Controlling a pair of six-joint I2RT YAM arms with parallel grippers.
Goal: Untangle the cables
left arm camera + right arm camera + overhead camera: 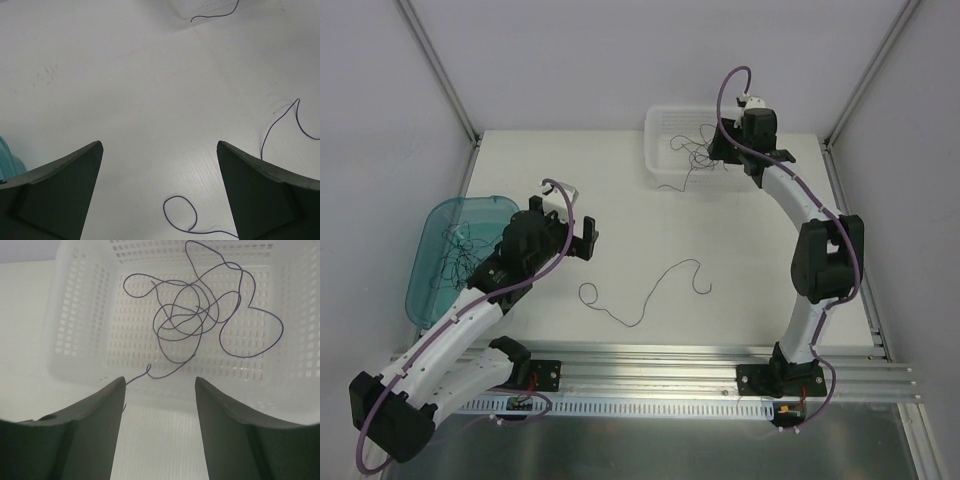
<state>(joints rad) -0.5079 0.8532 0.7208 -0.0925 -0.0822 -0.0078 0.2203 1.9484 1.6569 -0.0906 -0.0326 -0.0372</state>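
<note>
Both hands are spread wide and hold nothing. The left hand (160, 150) hangs over the table (570, 170) beside 1 loose cable (650, 293); the right hand (160, 385) faces the white basket (80, 315) where the tangled cables (200, 315) lie. More strands (460, 250) lie in the teal tray (425, 270).

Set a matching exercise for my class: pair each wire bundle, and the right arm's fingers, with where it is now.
Things:
1. single loose dark purple wire strand
2. looping dark purple wire tangle
3. small dark wire clump
4. right arm's fingers

Places:
A. in the translucent teal plastic tray
B. spread apart at the basket's rim
C. on the white table
D. inside the white perforated plastic basket

Pairs: 1-C, 2-D, 3-A, 4-B
</note>
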